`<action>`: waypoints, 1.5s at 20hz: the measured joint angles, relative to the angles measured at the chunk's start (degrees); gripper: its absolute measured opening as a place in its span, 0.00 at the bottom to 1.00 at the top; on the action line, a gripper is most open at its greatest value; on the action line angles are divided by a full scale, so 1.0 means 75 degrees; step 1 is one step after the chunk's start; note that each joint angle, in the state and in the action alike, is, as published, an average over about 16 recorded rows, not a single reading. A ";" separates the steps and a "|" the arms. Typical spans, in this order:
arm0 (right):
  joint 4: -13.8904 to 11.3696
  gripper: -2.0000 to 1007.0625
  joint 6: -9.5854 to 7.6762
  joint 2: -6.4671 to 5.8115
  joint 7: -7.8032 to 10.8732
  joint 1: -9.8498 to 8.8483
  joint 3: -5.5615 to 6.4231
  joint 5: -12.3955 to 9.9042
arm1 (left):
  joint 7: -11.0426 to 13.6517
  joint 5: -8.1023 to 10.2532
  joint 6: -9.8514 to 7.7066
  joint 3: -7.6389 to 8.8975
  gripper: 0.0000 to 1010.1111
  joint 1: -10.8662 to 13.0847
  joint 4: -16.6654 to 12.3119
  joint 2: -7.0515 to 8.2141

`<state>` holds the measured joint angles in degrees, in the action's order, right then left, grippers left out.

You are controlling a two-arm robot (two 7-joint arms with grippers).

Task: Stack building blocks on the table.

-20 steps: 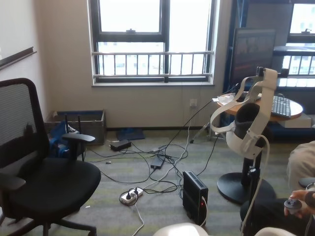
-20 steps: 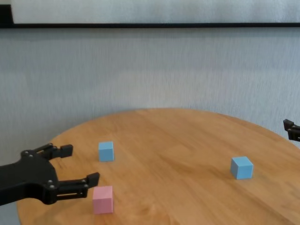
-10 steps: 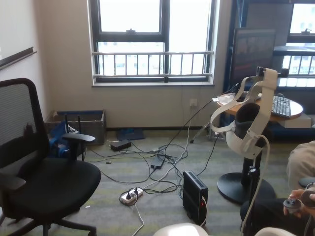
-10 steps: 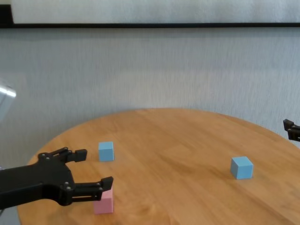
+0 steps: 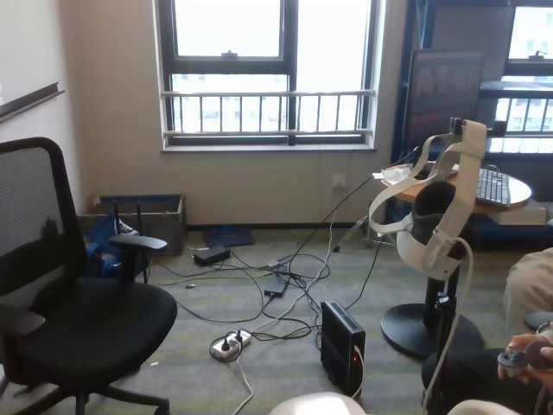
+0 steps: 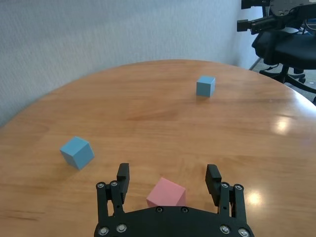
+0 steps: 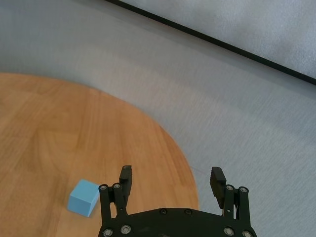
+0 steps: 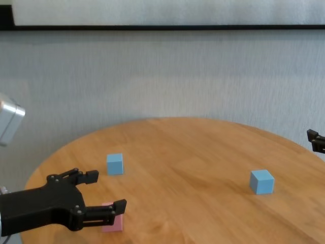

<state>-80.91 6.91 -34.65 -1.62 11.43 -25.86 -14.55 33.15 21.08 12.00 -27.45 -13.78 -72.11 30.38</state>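
On the round wooden table [image 8: 193, 152] lie a pink cube [image 8: 112, 223] at the near left and two light blue cubes, one behind it [image 8: 115, 164] and one at the right [image 8: 261, 182]. My left gripper [image 8: 107, 190] is open and low over the pink cube. In the left wrist view the pink cube [image 6: 166, 193] sits between the spread fingers [image 6: 123, 174] of the left gripper [image 6: 168, 174] with gaps on both sides. My right gripper [image 8: 316, 141] is open at the table's right edge, with the right blue cube [image 7: 83, 198] beside it in the right wrist view.
The head view shows only the room: an office chair [image 5: 78, 311], floor cables [image 5: 276, 294] and a stand [image 5: 436, 225]. A grey wall [image 8: 162, 76] rises behind the table. The left wrist view shows both blue cubes [image 6: 77, 151] [image 6: 205, 86] and the far right gripper [image 6: 256, 22].
My left gripper has moved down and to the right, so its open fingers now straddle the pink cube. The cubes and the right gripper have not moved.
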 joint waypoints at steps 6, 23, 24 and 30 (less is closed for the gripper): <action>0.0000 0.99 0.0000 0.0000 0.0000 0.0000 0.0000 0.0000 | 0.0166 -0.0019 0.0021 0.0030 0.99 -0.0074 0.0320 -0.0167; 0.0000 0.99 0.0000 0.0000 0.0000 0.0000 0.0000 0.0000 | 0.0602 -0.0123 0.0103 0.0094 0.99 -0.0279 0.1107 -0.0596; 0.0000 0.99 0.0000 0.0000 0.0000 0.0000 0.0000 0.0000 | 0.0619 -0.0127 0.0106 0.0103 0.99 -0.0289 0.1148 -0.0616; 0.0000 0.99 0.0000 0.0000 0.0000 0.0000 0.0000 0.0000 | 0.0696 -0.0110 0.0132 0.0173 0.99 -0.0342 0.1365 -0.0719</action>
<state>-80.91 6.91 -34.65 -1.62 11.43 -25.86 -14.55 38.37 20.25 12.98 -26.16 -16.35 -61.87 24.98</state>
